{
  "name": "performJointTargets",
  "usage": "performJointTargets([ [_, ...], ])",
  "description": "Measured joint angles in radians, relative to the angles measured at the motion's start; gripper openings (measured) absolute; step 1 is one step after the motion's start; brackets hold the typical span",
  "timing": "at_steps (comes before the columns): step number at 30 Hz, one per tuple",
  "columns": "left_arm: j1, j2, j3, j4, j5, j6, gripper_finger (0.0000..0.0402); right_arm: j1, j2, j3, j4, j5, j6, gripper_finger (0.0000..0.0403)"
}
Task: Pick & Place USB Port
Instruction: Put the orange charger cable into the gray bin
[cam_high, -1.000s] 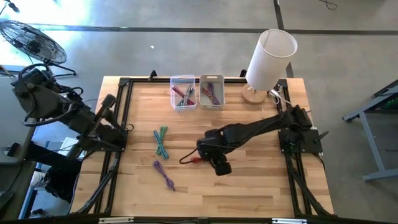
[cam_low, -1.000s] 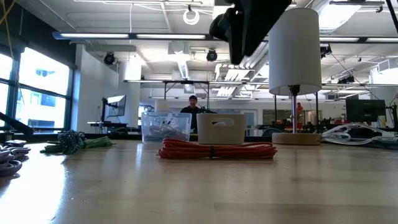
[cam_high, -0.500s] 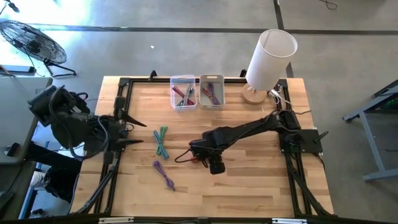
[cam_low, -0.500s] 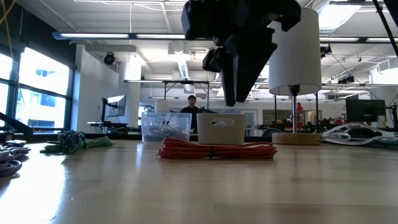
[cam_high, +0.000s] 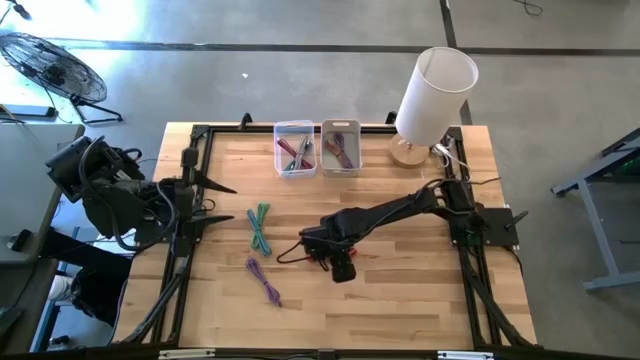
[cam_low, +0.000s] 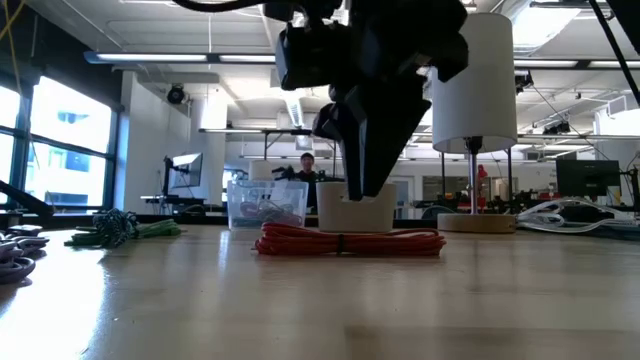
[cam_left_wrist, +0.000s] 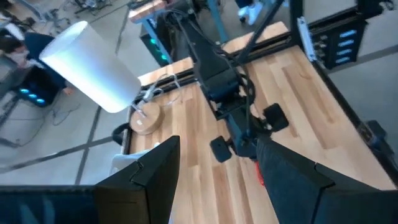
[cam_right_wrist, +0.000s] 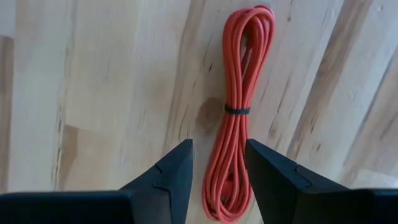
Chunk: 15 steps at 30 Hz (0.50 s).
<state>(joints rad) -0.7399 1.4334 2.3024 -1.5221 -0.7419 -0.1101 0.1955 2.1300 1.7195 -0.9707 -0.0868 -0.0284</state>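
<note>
Red cable bundle (cam_right_wrist: 238, 118) lying flat on wooden table (cam_high: 400, 300) near centre, coiled long and cinched by a dark tie at the middle. Right gripper (cam_right_wrist: 219, 171) poised directly over it, fingers (cam_right_wrist: 165, 177) spread apart with the bundle's lower half between them, nothing gripped. In low view, right gripper (cam_low: 362, 185) hanging just above red bundle (cam_low: 348, 241), not clearly touching. From above, right gripper (cam_high: 322, 247) reaching in from the right side toward table middle, red cable (cam_high: 350, 254) mostly hidden beneath the arm. Left gripper (cam_high: 222, 207) parked at left table edge, fingers (cam_left_wrist: 149, 180) wide apart, empty. Green cable bundle (cam_high: 260, 227) and purple cable bundle (cam_high: 264, 281) lying left of the right gripper, well apart from red one. Two small bins, clear bin (cam_high: 294, 149) and white bin (cam_high: 341, 147), side by side at far edge, cables inside. White lamp (cam_high: 434, 95) at far right corner. Person (cam_low: 306, 168) seen far behind in room.
</note>
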Motion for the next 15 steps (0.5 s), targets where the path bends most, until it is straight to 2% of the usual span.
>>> performJointTargets([
  [6,0.000,0.010,0.000,0.000,0.015,0.008,0.0209,-0.001,-0.001,-0.087,0.067,-0.028,0.010,0.0139],
  [15,0.000,0.028,0.000,0.001,-0.033,0.037,0.0209,-0.003,-0.011,-0.227,0.216,-0.039,0.033,0.0139],
])
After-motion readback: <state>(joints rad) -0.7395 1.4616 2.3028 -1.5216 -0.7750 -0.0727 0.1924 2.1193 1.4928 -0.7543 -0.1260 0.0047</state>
